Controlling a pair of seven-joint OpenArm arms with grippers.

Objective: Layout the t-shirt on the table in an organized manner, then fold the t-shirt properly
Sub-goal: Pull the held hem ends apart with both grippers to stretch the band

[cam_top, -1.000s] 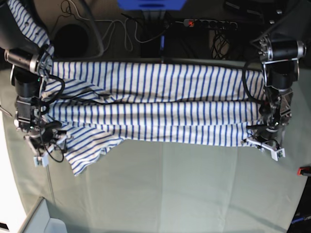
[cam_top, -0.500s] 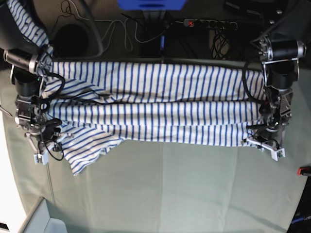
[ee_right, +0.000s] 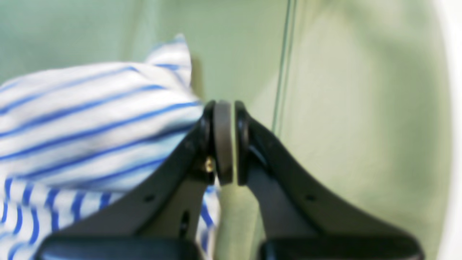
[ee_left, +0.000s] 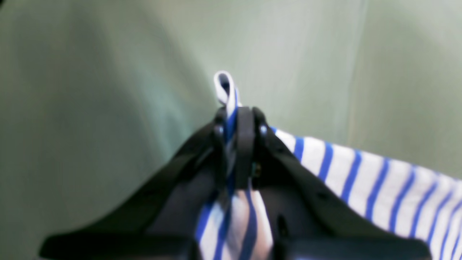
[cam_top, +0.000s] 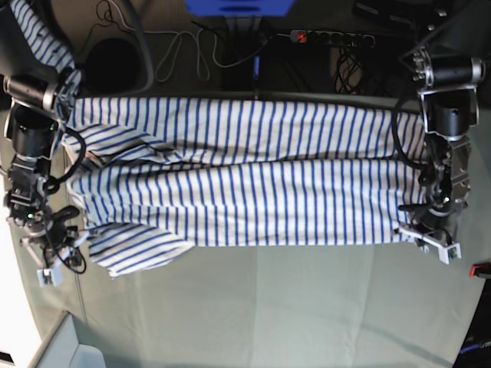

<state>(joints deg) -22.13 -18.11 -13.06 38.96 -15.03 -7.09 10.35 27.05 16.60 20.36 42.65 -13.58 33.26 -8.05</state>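
Note:
The striped t-shirt (cam_top: 245, 176) lies stretched sideways across the grey-green table (cam_top: 268, 307). Its near sleeve is folded at the left. On the right of the base view, my left gripper (cam_top: 433, 241) holds the shirt's near corner. In the left wrist view, the left gripper (ee_left: 236, 115) is shut on the t-shirt (ee_left: 361, 173), and a small loop of cloth pokes out past the tips. At the base view's left, my right gripper (cam_top: 47, 264) hangs beside the sleeve. Seen from its own wrist, the right gripper (ee_right: 232, 108) is shut with its pads together. The t-shirt (ee_right: 90, 119) lies against its left finger, and no cloth shows between the pads.
A power strip (cam_top: 330, 36) and loose cables (cam_top: 184, 46) lie beyond the table's far edge. A red clamp (cam_top: 479, 270) sits at the right edge. A white box corner (cam_top: 69, 349) stands at the near left. A seam line (ee_right: 283, 65) runs along the table cloth.
My right gripper has closed. Both grippers have moved toward the near edge. The shirt's near edge has come with them and the middle folds have flattened.

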